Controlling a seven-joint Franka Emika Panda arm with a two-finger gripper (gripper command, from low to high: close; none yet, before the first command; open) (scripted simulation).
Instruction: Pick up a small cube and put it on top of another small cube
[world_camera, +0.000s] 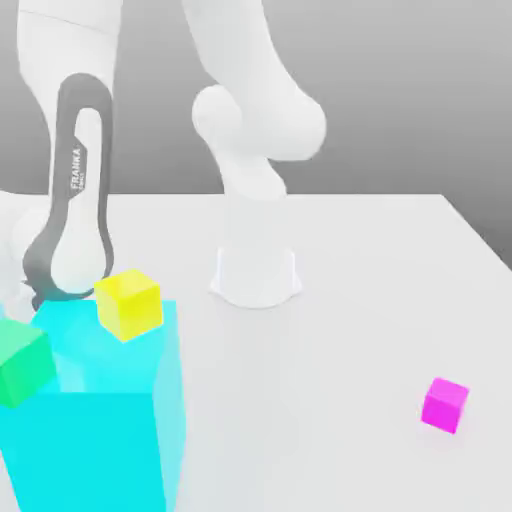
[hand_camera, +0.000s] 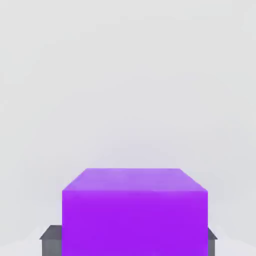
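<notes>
Hand view: gripper (hand_camera: 130, 242) closed on purple cube (hand_camera: 134, 212), lifted over bare table (hand_camera: 125, 75); stacking still pending.

Brand: FRANKA, in white capital letters (running lengthwise, read sideways)
Carrier: the dark grey panel (world_camera: 82, 180) on the white robot arm (world_camera: 70, 150), at the exterior view's left
Smaller line beneath it: cannot be read

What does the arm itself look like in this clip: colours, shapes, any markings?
The arm is glossy white with thick rounded links and bulbous joints, rising from a round white base. One link carries a dark grey band with white "FRANKA" lettering. In the hand view, dark grey tool fingers are blocky.
</notes>
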